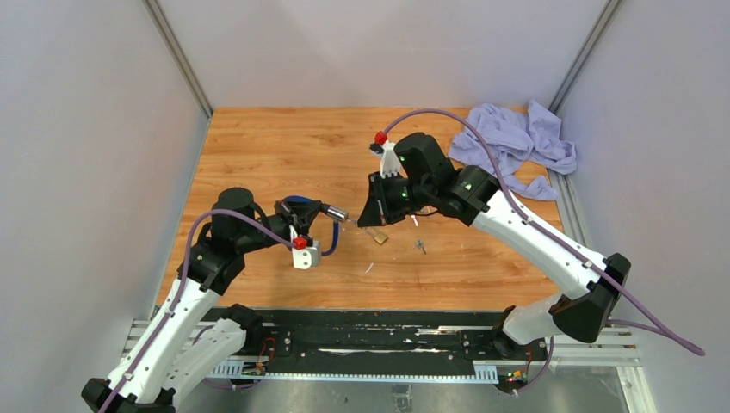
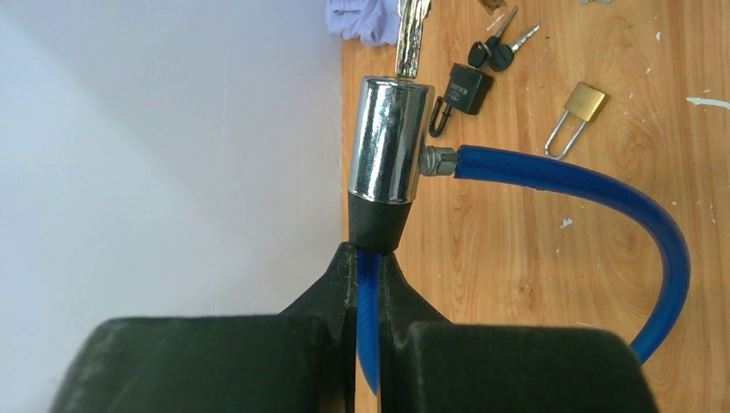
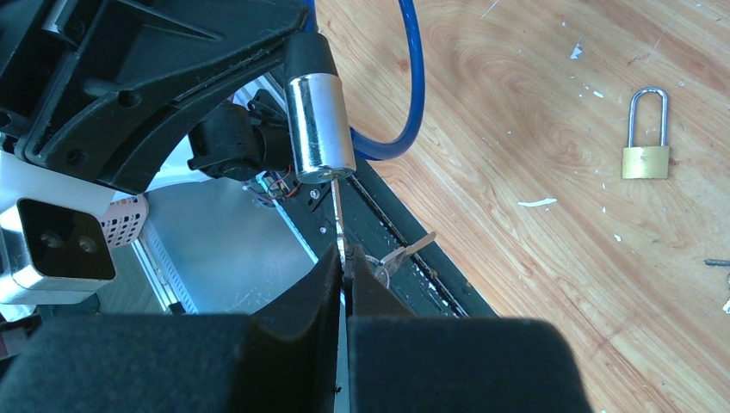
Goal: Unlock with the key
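Your left claw (image 2: 368, 258) is pressed together on the blue cable (image 2: 559, 172), pinching it just behind the black collar of the chrome lock cylinder (image 2: 389, 138). The cylinder sticks out past the fingertips, raised above the worktop (image 1: 258, 146). The cable leaves the cylinder's side through a small nut, arcs away and curves back under the claw. Your right claw (image 3: 344, 262) faces it from the opposite side, pads squeezed onto the key (image 3: 337, 211). The key's blade runs straight to the cylinder's end face and meets it at the keyhole. Most of the toothed blade shows outside; how deep the tip sits, you cannot tell. A brass padlock (image 3: 646, 155) lies flat on the wood near the two claws, shackle closed, touching nothing. A black padlock (image 2: 469, 90) lies beyond it with black-headed keys (image 2: 499, 52) just beside it. A lilac cloth (image 1: 516, 142) is crumpled at the far right corner, well apart from the work.
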{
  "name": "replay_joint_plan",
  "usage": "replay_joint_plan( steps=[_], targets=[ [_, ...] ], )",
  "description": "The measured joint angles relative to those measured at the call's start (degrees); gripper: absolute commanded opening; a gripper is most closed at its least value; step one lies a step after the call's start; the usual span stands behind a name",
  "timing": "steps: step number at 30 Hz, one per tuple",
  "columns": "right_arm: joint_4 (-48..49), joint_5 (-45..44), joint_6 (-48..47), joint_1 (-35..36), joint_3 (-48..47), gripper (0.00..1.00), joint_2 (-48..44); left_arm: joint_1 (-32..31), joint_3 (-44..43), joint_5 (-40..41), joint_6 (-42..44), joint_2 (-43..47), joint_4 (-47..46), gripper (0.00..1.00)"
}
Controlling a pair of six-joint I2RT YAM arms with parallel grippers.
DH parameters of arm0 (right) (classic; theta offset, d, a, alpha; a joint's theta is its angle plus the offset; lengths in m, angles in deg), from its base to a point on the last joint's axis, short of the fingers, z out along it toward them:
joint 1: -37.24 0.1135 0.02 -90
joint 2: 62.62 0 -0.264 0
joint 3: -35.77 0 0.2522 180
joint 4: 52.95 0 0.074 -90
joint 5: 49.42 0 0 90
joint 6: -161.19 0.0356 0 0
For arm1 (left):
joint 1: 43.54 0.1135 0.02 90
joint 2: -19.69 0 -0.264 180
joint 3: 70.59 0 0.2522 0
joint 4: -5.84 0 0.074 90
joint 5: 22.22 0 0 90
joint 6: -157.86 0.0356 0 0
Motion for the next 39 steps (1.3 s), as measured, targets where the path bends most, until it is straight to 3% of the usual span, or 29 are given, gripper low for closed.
replay_joint_plan(
  steps=[39],
  targets=[
    [1.25, 0.00, 0.04, -0.37, 1.09, 0.01, -0.66, 0.00, 0.00, -0.37, -0.02, 0.00, 0.02, 0.00]
  ],
)
